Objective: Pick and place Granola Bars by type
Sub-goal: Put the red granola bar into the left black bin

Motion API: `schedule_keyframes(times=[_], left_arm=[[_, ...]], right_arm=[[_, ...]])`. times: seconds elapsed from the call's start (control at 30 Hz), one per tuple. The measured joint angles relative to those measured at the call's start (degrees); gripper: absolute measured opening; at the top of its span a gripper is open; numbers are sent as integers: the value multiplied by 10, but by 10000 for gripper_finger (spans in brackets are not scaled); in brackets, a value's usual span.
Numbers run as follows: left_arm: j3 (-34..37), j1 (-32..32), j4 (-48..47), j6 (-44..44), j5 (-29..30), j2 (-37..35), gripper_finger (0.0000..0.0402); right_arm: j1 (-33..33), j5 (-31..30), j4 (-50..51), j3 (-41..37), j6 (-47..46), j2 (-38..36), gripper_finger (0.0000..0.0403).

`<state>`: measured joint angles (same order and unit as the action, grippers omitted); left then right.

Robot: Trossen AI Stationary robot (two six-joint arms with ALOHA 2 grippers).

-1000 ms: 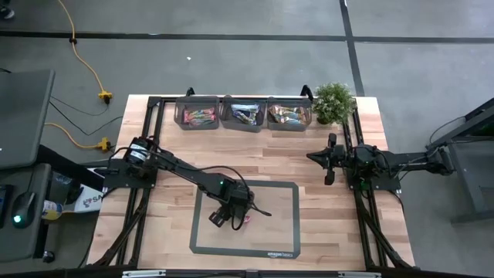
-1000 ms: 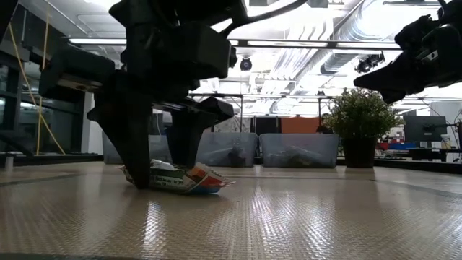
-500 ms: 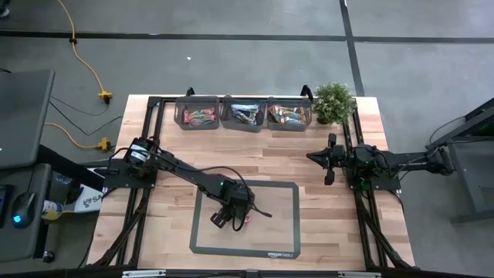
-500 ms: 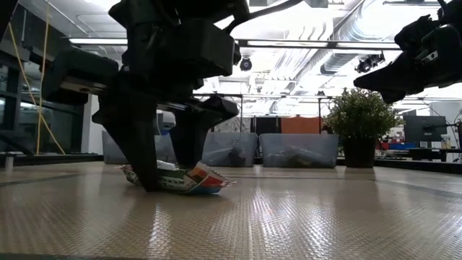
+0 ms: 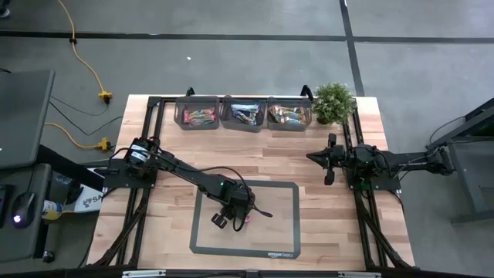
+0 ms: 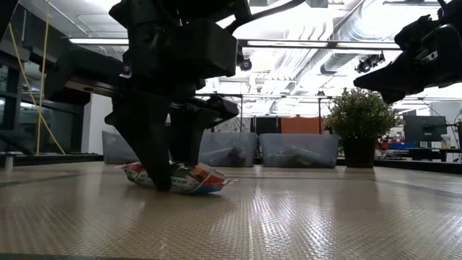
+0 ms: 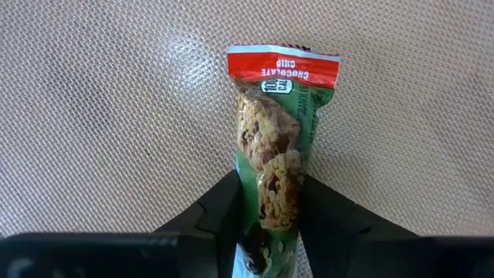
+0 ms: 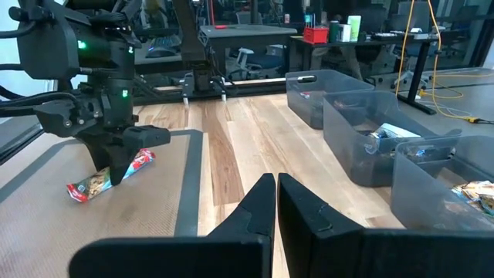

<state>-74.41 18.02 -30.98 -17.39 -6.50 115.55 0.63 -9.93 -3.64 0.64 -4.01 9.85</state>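
Both arms are matte black, built of slim tubular links joined by blocky joint housings. The left arm (image 5: 181,174) carries a small green indicator light on a housing near its wrist; black cables loop past that joint. The left tool (image 7: 268,224) has two broad, dark, flat-faced fingers (image 7: 224,216). The right tool (image 8: 276,202) has two black, angular, wedge-shaped fingers with bevelled edges.

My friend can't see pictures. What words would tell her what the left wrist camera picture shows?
A granola bar in a green wrapper with a red end reading "chocolate chip" lies on a woven grey mat. The left gripper has its two dark fingers pressed against the bar's sides at the near end.
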Motion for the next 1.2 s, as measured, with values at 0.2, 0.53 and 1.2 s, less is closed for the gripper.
schedule_keyframes(times=[0.2, 0.53, 1.2], left_arm=[[0, 0, 0, 17, 0, 0, 105], [2, 0, 2, 109, 11, -15, 88], [4, 0, 43, 267, 118, -221, 78]], right_arm=[[0, 0, 0, 0, 0, 0, 0], [0, 0, 0, 0, 0, 0, 0], [0, 0, 0, 0, 0, 0, 0]])
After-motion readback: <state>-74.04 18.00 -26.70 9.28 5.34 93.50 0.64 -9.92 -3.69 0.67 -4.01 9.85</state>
